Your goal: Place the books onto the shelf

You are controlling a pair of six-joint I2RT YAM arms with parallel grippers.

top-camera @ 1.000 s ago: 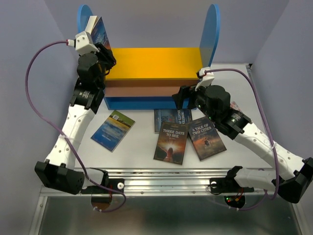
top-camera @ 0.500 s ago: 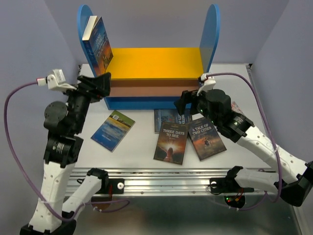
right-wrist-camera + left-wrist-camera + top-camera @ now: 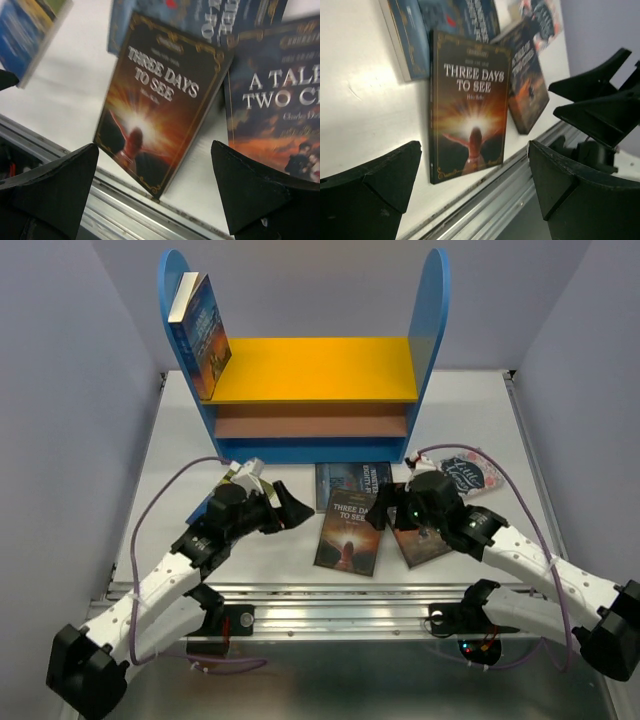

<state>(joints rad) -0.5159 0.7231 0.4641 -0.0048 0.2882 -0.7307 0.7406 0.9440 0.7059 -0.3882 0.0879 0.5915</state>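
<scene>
The shelf point(image 3: 310, 370) stands at the back with one book point(image 3: 200, 335) upright at the left end of its yellow board. On the table lie "Three Days to See" point(image 3: 350, 530) point(image 3: 470, 105) point(image 3: 160, 110), "A Tale of Two Cities" point(image 3: 425, 545) point(image 3: 280, 115), a dark blue book point(image 3: 350, 475) and a pink book with a dark label point(image 3: 468, 472). A blue-green book point(image 3: 30, 35) is mostly hidden under my left arm. My left gripper point(image 3: 292, 508) point(image 3: 475, 190) hangs open just left of "Three Days to See". My right gripper point(image 3: 385, 508) point(image 3: 155, 185) is open just right of it.
A metal rail point(image 3: 340, 605) runs along the table's near edge, close below both grippers. Purple walls close in the left, right and back sides. The right gripper's black fingers point(image 3: 600, 100) show in the left wrist view, facing my left gripper.
My left gripper opened, left the book standing on the shelf and swung down to the table beside "Three Days to See". My right arm drew back toward the near edge.
</scene>
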